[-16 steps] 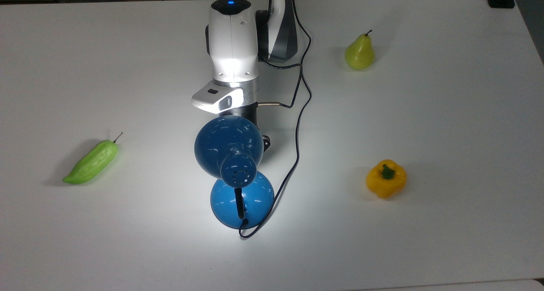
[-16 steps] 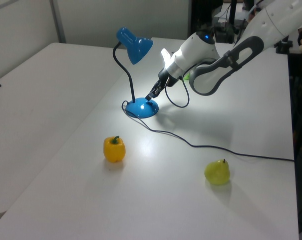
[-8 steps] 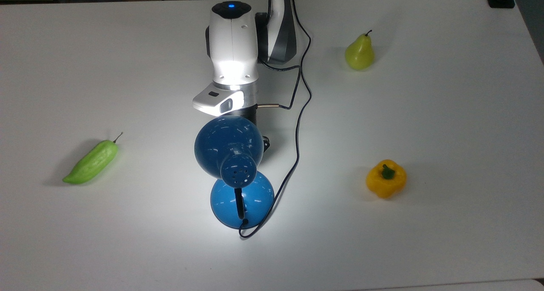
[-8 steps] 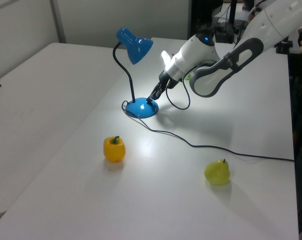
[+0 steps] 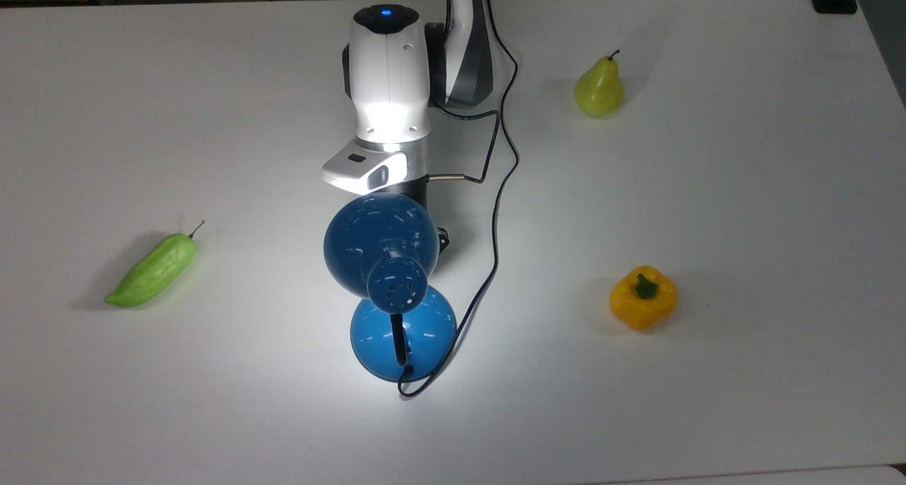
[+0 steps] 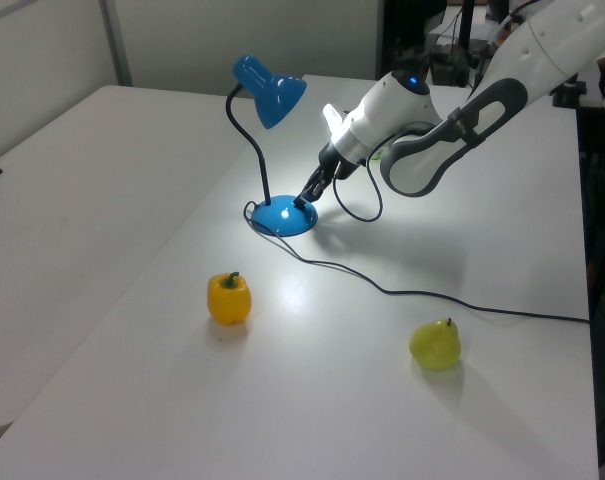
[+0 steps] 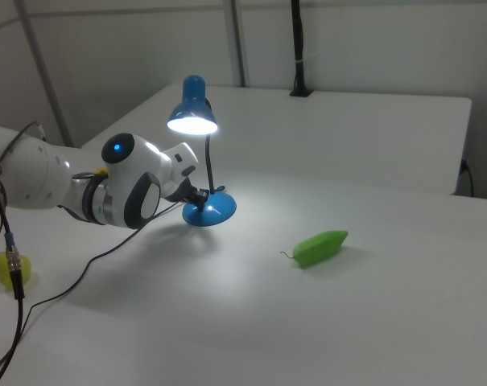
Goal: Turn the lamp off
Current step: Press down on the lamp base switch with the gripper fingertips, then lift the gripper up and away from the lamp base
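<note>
The white surface (image 5: 743,209) carries everything, and a bright pool of light lies on it around the lamp's foot. The white robot arm (image 5: 388,81) reaches in from the top view's upper edge and slopes down under the lamp's shade; in the left view it comes from the right and angles down to the lamp's base. The blue lamp (image 5: 379,241) stands near the middle of the surface, lit, its dome shade glowing on the underside in the right view (image 7: 192,119), its curved black neck rising from a round blue base (image 6: 284,216). A thin black cord (image 5: 495,209) runs from the base across the surface, past the arm. The pincer (image 6: 306,196) points down at the base's top, its dark tip touching or just above it on the side nearest the arm; whether its fingers are apart or together cannot be told, and nothing is seen held in it. A green pepper (image 5: 151,270) lies well apart on the top view's left. A yellow bell pepper (image 5: 643,297) sits on the top view's right, and a yellow-green pear (image 5: 599,88) stands beyond it, nearer the arm's side
</note>
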You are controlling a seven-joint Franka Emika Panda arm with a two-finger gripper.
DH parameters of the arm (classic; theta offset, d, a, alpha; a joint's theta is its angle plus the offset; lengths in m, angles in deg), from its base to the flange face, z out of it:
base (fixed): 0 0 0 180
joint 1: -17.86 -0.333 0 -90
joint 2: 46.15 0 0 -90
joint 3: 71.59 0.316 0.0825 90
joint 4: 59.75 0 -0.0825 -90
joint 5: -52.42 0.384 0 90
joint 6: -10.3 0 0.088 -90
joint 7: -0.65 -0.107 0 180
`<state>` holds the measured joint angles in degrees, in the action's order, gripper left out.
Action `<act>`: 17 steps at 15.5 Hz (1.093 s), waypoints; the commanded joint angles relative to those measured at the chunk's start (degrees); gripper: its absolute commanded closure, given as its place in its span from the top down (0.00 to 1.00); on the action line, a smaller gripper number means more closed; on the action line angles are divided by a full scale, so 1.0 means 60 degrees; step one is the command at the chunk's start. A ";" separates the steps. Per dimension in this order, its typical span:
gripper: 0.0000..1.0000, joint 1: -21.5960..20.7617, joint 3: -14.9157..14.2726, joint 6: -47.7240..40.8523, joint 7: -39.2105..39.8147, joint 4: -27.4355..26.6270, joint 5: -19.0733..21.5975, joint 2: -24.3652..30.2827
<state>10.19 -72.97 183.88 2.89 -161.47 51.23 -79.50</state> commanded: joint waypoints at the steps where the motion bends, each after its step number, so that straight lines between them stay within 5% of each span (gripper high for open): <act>1: 0.00 0.0034 -0.0048 0.0030 0.0315 -0.0625 -0.0139 0.0007; 10: 0.00 0.0078 -0.0048 -0.1007 0.0315 -0.1401 -0.0139 0.0839; 15: 0.01 0.0034 -0.0048 -0.5353 0.0315 -0.1373 -0.0212 0.2494; 17: 0.15 -0.0010 -0.0048 -0.7228 0.0315 -0.1315 -0.0271 0.3095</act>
<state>10.35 -73.26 154.52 3.78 -166.67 50.74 -69.02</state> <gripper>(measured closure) 0.982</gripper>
